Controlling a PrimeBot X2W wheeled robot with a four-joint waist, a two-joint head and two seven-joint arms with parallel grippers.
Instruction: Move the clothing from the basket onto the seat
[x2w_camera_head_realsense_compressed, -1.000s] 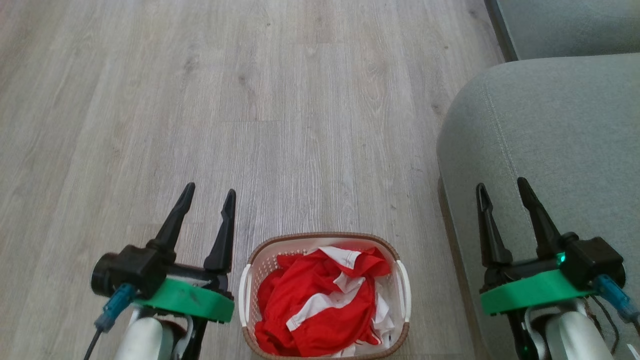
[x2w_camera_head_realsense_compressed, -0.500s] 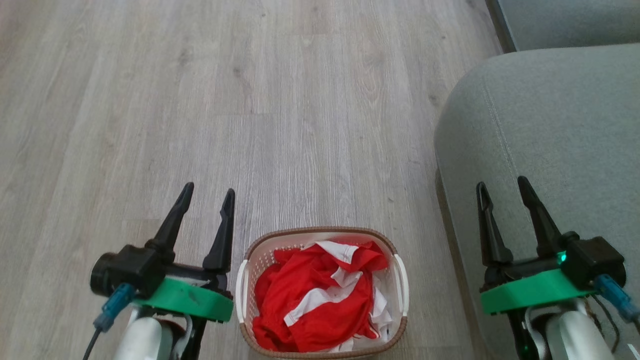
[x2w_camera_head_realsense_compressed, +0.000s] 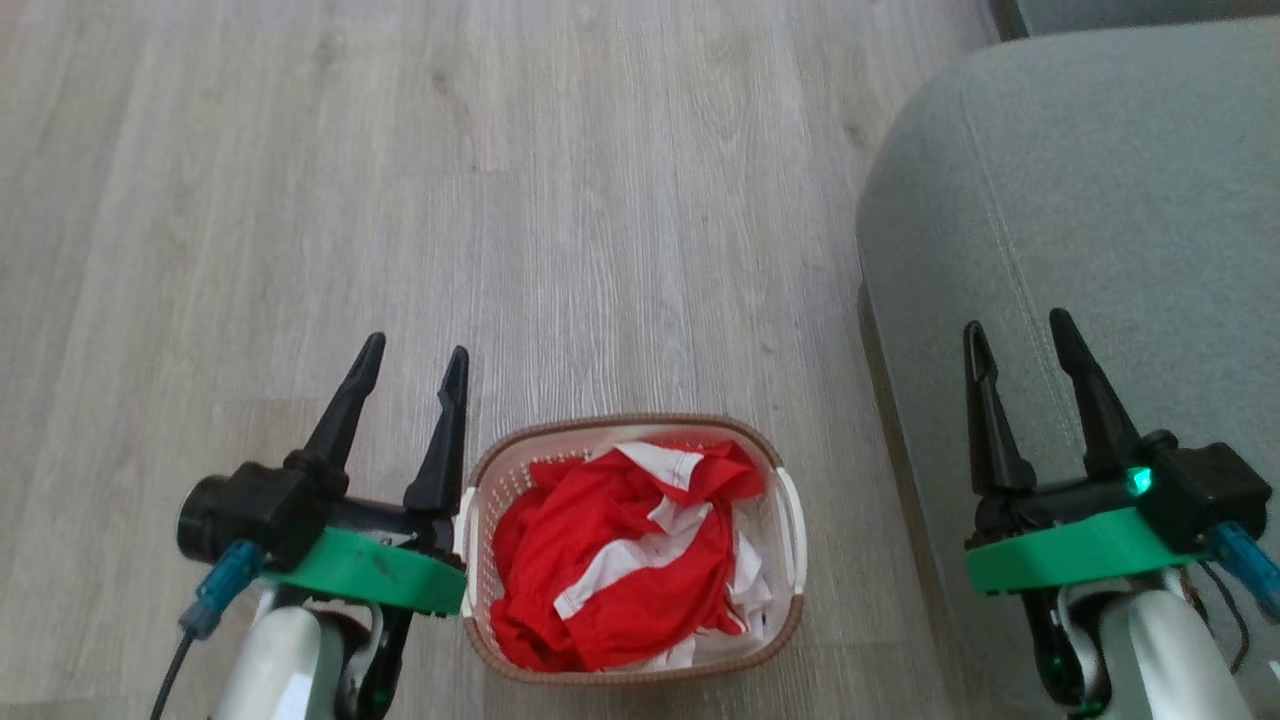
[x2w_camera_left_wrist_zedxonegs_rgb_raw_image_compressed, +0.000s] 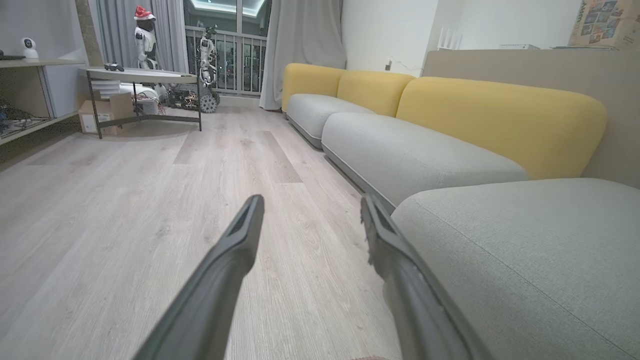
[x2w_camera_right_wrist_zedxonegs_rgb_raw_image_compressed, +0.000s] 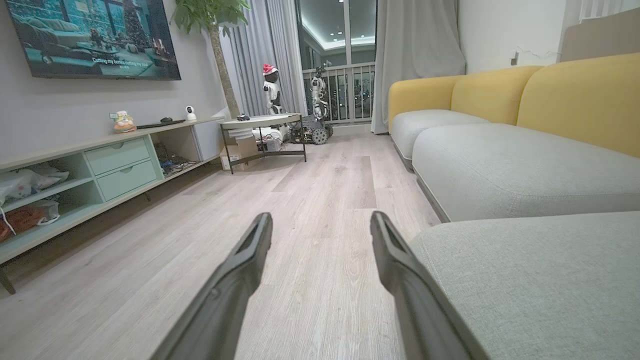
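- Head view: the whole frame has shifted vs. a sec ago. The basket (x2w_camera_head_realsense_compressed: 620, 424) and the seat (x2w_camera_head_realsense_compressed: 1100, 180) both sit higher in the picture, so the camera moved, not the things.
- The basket is now at lower centre on the floor (x2w_camera_head_realsense_compressed: 400, 150), w/ its near rim fully in frame.
- The clothing (x2w_camera_head_realsense_compressed: 610, 560) is heaped inside it, red w/ white trim, and none is out yet. The seat takes the right side, apart from the basket.
- The left claw (x2w_camera_head_realsense_compressed: 416, 345) is at lower left, just left of the basket in the picture. The right claw (x2w_camera_head_realsense_compressed: 1015, 320) is at lower right, in front of the seat's edge.
- Both claws are spread wide w/ nothing held.
- Left wrist view: the left claw (x2w_camera_left_wrist_zedxonegs_rgb_raw_image_compressed: 312, 200) has its fingers well apart and is empty, w/ the floor ahead and the seat (x2w_camera_left_wrist_zedxonegs_rgb_raw_image_compressed: 525, 250) at lower right.
- Right wrist view: the right claw (x2w_camera_right_wrist_zedxonegs_rgb_raw_image_compressed: 321, 216) shows the same, gaping and empty, w/ the seat (x2w_camera_right_wrist_zedxonegs_rgb_raw_image_compressed: 540, 270) at lower right.
- Meaning: the pile is prob. better framed for a reach — the transfer hasn't begun and the first grab is still to come.
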